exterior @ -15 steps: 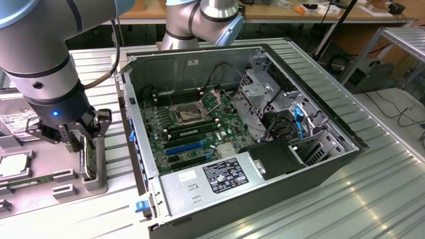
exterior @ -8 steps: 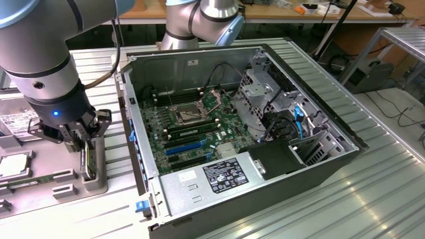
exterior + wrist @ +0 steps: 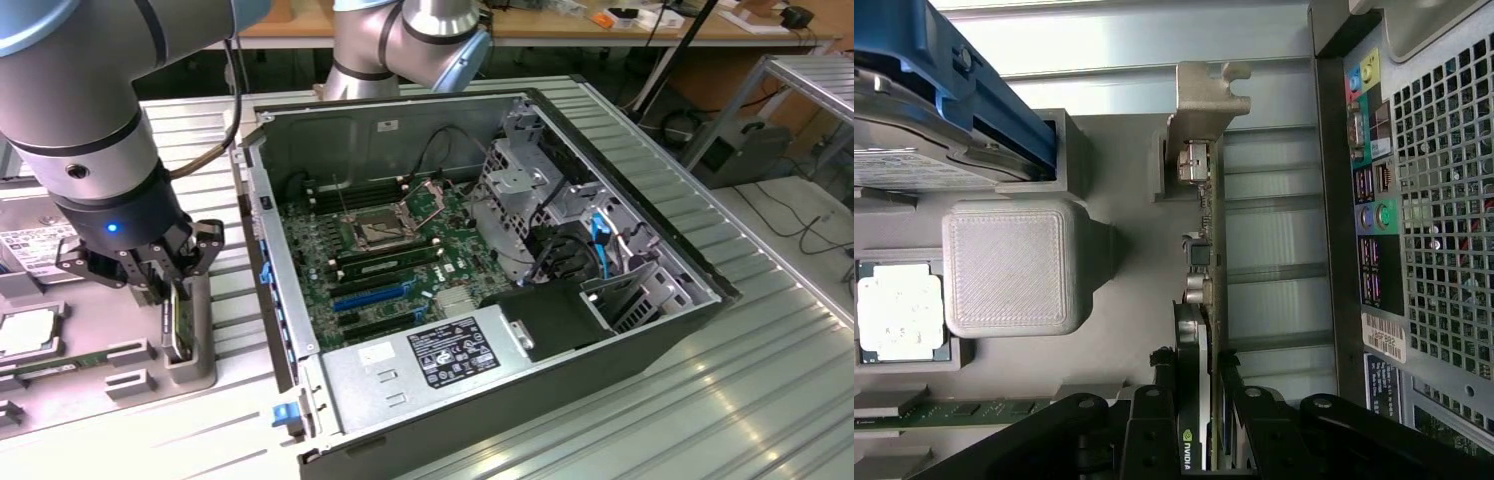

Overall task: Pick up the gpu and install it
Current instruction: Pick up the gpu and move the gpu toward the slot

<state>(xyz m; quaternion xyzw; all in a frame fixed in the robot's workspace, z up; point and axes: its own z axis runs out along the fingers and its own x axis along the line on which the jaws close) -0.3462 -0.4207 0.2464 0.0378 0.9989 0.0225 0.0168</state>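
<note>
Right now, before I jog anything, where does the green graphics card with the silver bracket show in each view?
Exterior view: the green graphics card with black fan stands on edge in a grey slotted holder at the exterior view's left, under the tool.
Wrist view: the card runs edge-on from its silver bracket to the tool, which grips it.
Shared landmark: the grey computer case beside the card.

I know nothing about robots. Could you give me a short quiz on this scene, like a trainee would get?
1. True or false: the green graphics card with silver metal bracket stands outside the open grey computer case.
2. The card stands on edge in: A) the grey plastic holder B) the case C) a cardboard box.
3. What does the black gripper clamp?
Key: 1 true; 2 A; 3 the card.
</note>
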